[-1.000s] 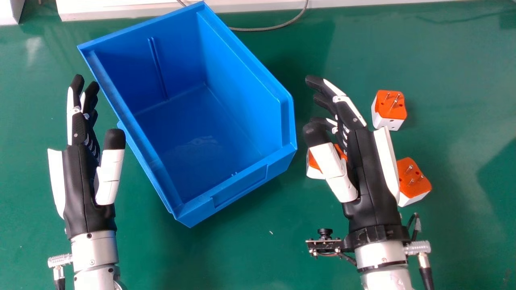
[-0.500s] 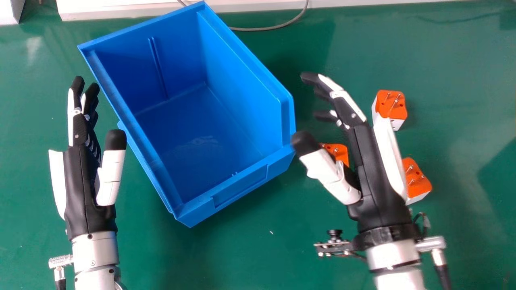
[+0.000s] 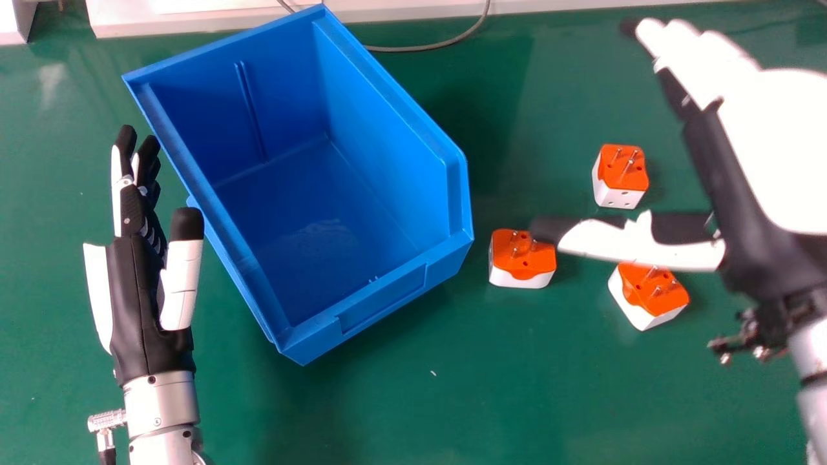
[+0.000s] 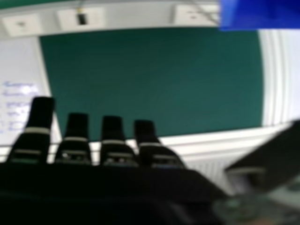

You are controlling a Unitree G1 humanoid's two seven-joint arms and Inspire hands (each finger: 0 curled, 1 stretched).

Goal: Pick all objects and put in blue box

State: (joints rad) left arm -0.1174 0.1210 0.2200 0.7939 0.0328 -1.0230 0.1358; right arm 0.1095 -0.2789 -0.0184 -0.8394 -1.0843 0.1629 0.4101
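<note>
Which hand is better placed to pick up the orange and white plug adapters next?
Probably the right hand: open, near the three adapters, on their side of the blue plastic box. The left hand is across the box from them.

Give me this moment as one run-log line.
blue box: empty; three plug adapters: on green table; left hand: open, empty; right hand: open, empty

In the head view, motion blurs the right hand (image 3: 743, 219) at the right, and its forearm (image 3: 811, 361) runs off the edge. The thumb (image 3: 620, 242) hides a corner of the plug adapter (image 3: 520, 278) right of centre. The bottom edge cuts the left forearm (image 3: 161, 403). In the right hand view, the whiteboard writing (image 4: 18, 86) is too blurred to read.
</note>
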